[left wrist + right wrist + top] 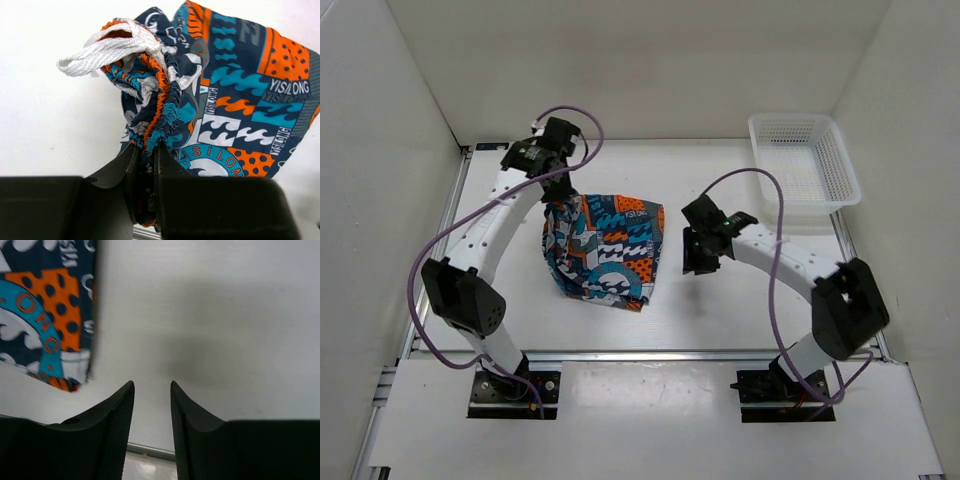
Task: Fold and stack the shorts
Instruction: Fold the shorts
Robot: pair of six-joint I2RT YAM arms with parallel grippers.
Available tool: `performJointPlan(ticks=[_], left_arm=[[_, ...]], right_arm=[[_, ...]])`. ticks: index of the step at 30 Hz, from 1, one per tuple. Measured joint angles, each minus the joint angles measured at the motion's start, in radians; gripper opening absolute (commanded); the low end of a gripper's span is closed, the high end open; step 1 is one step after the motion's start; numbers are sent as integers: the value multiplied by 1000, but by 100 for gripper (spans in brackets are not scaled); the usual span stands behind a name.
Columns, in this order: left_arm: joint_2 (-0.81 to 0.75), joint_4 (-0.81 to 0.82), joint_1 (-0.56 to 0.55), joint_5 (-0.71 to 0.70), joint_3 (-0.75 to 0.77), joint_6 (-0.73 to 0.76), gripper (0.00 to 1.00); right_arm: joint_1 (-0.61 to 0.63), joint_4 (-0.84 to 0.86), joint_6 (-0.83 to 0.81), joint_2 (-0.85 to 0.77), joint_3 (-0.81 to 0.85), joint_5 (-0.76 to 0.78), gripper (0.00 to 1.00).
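The shorts [605, 250] are a patchwork of orange, teal, navy and white, lying in the middle of the table. My left gripper [560, 190] is shut on their gathered waistband at the back left corner and holds that part raised. In the left wrist view the waistband [155, 95] and its white drawstring [107, 47] bunch up just beyond my left gripper [146, 150]. My right gripper [698, 262] is open and empty, just right of the shorts. In the right wrist view my right gripper [152, 386] hangs over bare table, with the shorts' edge [50, 315] at the upper left.
A white mesh basket [804, 160] stands at the back right corner of the table. White walls close in the table on the left, back and right. A metal rail [650, 352] runs along the table's near edge.
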Motion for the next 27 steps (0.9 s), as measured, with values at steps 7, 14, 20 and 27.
performJointPlan(ticks=[7,14,20,27], left_arm=[[75,-58,-96,-60,37,-41,10],[98,-84,-152,-78,78,-56,10],[194,-83,-300,-70,175,-75,10],[413,-76,-437,-38,229,-125,10]], right_arm=[[-65,164,11,288,121,-171,34],[-102,227,8,468,235,-239,8],[-103,255,15,505,267,-278,0],[-103,259,24,507,267,-281,0]])
